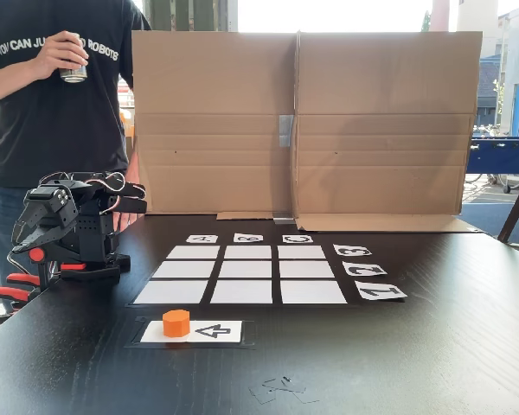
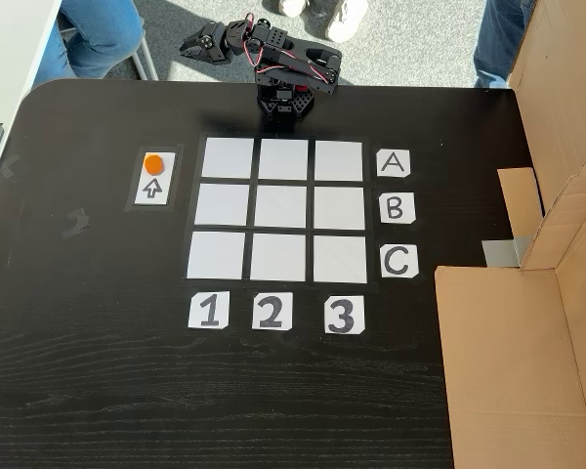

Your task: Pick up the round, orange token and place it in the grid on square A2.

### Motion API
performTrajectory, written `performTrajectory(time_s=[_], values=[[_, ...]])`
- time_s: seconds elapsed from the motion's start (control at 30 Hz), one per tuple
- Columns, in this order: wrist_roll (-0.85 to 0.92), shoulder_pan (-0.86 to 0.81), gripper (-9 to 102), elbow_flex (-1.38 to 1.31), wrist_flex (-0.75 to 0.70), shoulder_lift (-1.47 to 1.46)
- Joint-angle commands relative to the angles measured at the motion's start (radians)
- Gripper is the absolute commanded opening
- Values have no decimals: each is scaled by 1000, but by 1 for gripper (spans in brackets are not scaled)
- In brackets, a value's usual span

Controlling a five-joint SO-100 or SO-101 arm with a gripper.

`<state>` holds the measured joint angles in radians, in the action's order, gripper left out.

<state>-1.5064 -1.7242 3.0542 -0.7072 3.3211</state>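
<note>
**Orange token on the arrow card, arm folded at the table edge**

Your round, orange token [image 1: 176,322] [image 2: 153,163] sits on the white card with a black arrow [image 1: 212,331] [image 2: 153,190], at the end the arrow points to, just outside the grid [image 1: 241,275] [image 2: 277,212].

In the top-down fixed view, square A2 [image 2: 282,159] is the middle cell of the row beside the A tag [image 2: 394,163], above the 2 tag [image 2: 272,312]; it lies bare, as do the other cells.

Your arm [image 1: 69,226] [image 2: 278,61] is folded up at the edge of the black table [image 1: 415,354] [image 2: 88,371], apart from the token. The gripper [image 2: 193,44] is closed.

A person holding a can [image 1: 73,72] stands behind the arm, beside a cardboard screen [image 1: 303,121].
</note>
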Motion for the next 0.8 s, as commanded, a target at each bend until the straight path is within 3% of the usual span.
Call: performTrajectory(time_s=[0.0, 0.57, 0.67, 0.77], values=[[-11, -21, 0, 0, 11, 8], [-9, -23, 0, 2, 14, 8], [-11, -20, 10, 2, 32, 8], [-11, -9, 12, -2, 57, 8]])
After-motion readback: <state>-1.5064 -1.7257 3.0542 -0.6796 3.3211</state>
